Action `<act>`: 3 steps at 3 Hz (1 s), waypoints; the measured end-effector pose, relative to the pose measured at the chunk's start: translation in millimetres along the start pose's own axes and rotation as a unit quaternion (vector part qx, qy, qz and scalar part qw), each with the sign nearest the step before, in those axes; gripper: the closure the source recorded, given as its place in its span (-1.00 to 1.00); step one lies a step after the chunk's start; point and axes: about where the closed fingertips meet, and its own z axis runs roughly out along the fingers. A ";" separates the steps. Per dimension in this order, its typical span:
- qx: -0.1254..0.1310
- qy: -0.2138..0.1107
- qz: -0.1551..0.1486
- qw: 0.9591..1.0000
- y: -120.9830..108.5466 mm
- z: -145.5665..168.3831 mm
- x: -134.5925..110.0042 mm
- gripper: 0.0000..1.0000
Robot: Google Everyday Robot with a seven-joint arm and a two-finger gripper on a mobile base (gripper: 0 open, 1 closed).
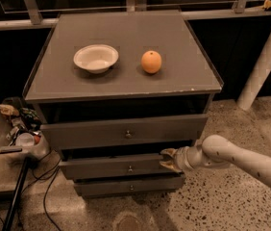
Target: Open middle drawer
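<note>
The grey cabinet [126, 88] has three drawer fronts, one below the other. The middle drawer [102, 168] is the mid-height front with a small round metal knob [130, 168] at its centre; a dark gap shows above it. My gripper [167, 160] comes in from the right on a white arm [231, 159]. It sits at the right end of the middle drawer front, well right of the knob. Its tan fingers [166, 152] stand apart, one near the front's top edge and one near its lower edge. I cannot tell whether they touch the front.
On the cabinet top are a white bowl [96, 57] and an orange [151, 61]. The taller top drawer [126, 133] and thinner bottom drawer [130, 186] flank the middle one. A clutter bin [18, 129] and cables lie left. A white post [265, 61] stands right.
</note>
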 end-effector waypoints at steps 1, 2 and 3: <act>0.000 0.000 0.000 1.000 -3.1 -0.9 -1.6 1.00; 0.000 0.000 0.000 1.000 -6.3 -0.9 -2.4 1.00; 0.000 0.000 0.000 1.000 -9.2 -2.5 -4.4 1.00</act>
